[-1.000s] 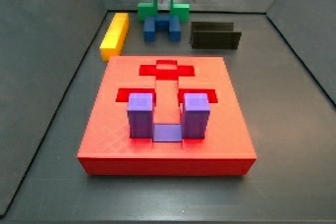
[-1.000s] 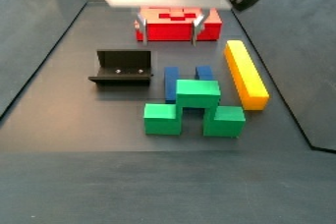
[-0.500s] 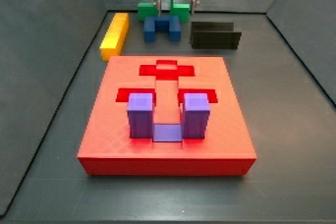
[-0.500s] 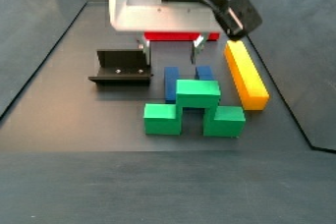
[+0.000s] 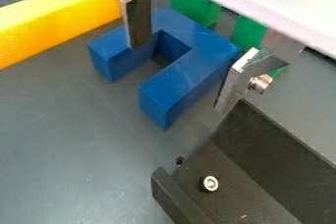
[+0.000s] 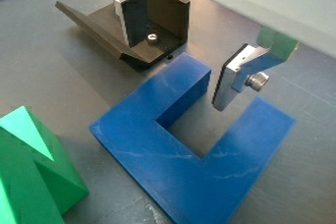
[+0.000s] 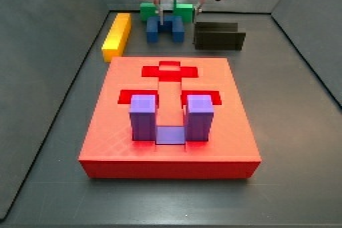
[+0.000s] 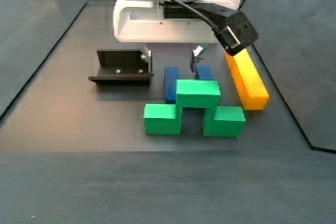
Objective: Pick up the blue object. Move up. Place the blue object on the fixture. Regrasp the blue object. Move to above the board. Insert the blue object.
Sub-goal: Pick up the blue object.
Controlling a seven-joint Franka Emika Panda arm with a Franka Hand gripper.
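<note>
Lower than a second ago, my gripper (image 6: 188, 49) hangs spread and empty over the blue object (image 6: 197, 149), which lies flat on the floor beside the fixture (image 6: 132, 22), one leg between my fingers (image 5: 136, 17).

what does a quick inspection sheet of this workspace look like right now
surface: dark grey floor, walled sides
blue object: flat on the floor, not gripped
fixture: nothing on it, beside the blue object
board: holds a purple block
clutter: green block, yellow bar
gripper: open, low over the blue object, fingers straddling one leg in both wrist views
cables: black cable on the arm
surroundings: nothing seen
</note>
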